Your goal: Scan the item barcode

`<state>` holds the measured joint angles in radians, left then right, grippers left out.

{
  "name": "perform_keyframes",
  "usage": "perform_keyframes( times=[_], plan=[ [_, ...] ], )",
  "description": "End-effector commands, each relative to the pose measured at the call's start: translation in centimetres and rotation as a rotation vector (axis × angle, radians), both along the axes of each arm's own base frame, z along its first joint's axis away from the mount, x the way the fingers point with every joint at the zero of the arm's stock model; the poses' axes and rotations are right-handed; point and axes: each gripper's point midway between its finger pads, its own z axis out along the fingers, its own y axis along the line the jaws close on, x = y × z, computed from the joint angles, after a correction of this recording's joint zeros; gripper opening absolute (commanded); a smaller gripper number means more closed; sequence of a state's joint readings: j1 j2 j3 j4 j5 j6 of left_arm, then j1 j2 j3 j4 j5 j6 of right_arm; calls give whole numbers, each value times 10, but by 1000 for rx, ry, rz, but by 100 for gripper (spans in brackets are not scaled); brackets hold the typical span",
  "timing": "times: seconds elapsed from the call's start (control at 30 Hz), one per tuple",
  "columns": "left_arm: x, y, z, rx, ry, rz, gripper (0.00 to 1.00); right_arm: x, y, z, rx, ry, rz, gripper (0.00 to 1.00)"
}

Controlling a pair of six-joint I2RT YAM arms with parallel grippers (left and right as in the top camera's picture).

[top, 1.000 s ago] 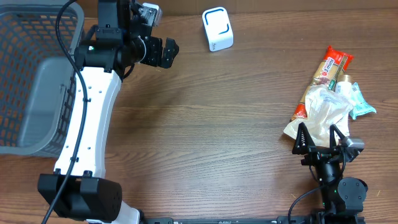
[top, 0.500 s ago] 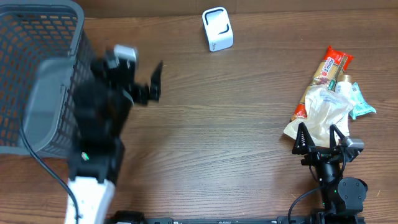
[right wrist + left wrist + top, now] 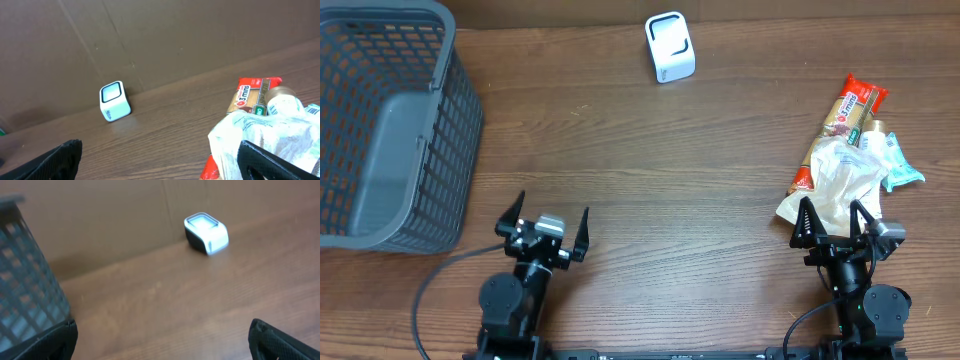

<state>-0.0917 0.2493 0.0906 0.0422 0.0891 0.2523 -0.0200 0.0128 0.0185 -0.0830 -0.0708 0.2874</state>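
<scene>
The left end effector (image 3: pixel 549 210) is now seen pulled back to the near left edge of the counter (image 3: pixel 670 180). A second ago its arm was stretched out to the far left, between the grey mesh basket (image 3: pixel 460 110) and the barcode scanner (image 3: pixel 669 46). Its fingers are spread wide and nothing is held between them. In the left wrist view bare wood and the barcode scanner are seen ahead of the fingertips (image 3: pixel 280 340).

The right end effector (image 3: pixel 830 208) is unmoved at the near right. Its fingers are equally wide apart and empty, with the tips just short of the item pile. From this it is judged that the left arm is parked and that the next pick is left to the right arm. No scan is under way.

Just beyond the right end effector a crumpled white bag (image 3: pixel 835 180) is found. A long packet (image 3: pixel 847 115) with red ends is partly covered by it. The packet's long axis is laid diagonally. One red end is pointed to the near left beside the bag and the other to the far right. It lies flat with the printed face up, and no barcode can be made out. A gold-capped bottle (image 3: pixel 282 97) and a teal packet (image 3: pixel 900 165) are lodged against its right side.

The barcode scanner is set well apart at the far centre, with its framed face turned up and toward the near side.
</scene>
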Motion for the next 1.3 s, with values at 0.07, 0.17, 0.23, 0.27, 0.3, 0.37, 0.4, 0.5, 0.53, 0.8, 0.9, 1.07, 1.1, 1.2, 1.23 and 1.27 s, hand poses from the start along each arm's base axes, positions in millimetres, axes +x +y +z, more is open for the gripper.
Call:
perform_keyframes(
  times=[0.07, 0.17, 0.23, 0.27, 0.3, 0.37, 0.4, 0.5, 0.53, 0.8, 0.9, 1.07, 1.1, 1.2, 1.23, 1.27],
  plan=[
    [-11, -3, -35, 36, 42, -27, 100, 0, -3, -2, -1, -2, -14, 100],
    [-12, -2, -23, 11, -5, -19, 100, 0, -3, -2, -1, -2, -14, 100],
    [-14, -2, -14, 8, -45, -19, 100, 0, -3, -2, -1, -2, -14, 100],
    [-14, -2, -10, 7, -59, -19, 100, 0, -3, -2, -1, -2, -14, 100],
    [-14, -2, -10, 7, -59, -19, 100, 0, -3, -2, -1, -2, -14, 100],
    [-14, -2, -15, 9, -40, -19, 100, 0, -3, -2, -1, -2, -14, 100],
    [-14, -2, -15, 9, -39, -18, 100, 0, -3, -2, -1, -2, -14, 100],
    [-14, -2, -16, 9, -36, -19, 100, 0, -3, -2, -1, -2, -14, 100],
    [-13, -2, -16, 9, -37, -18, 100, 0, -3, -2, -1, -2, -14, 100],
    [-13, -2, -16, 9, -36, -17, 100, 0, -3, -2, -1, -2, -14, 100],
    [-13, -2, -16, 9, -36, -17, 100, 0, -3, -2, -1, -2, -14, 100],
    [-13, -2, -16, 9, -36, -17, 99, 0, -3, -2, -1, -2, -14, 100],
    [-13, -2, -16, 9, -36, -17, 100, 0, -3, -2, -1, -2, -14, 100],
    [-13, -2, -16, 9, -36, -17, 100, 0, -3, -2, -1, -2, -14, 100],
    [-13, -2, -16, 9, -36, -17, 100, 0, -3, -2, -1, -2, -14, 100],
    [-13, -2, -16, 9, -36, -17, 100, 0, -3, -2, -1, -2, -14, 100]
  ],
)
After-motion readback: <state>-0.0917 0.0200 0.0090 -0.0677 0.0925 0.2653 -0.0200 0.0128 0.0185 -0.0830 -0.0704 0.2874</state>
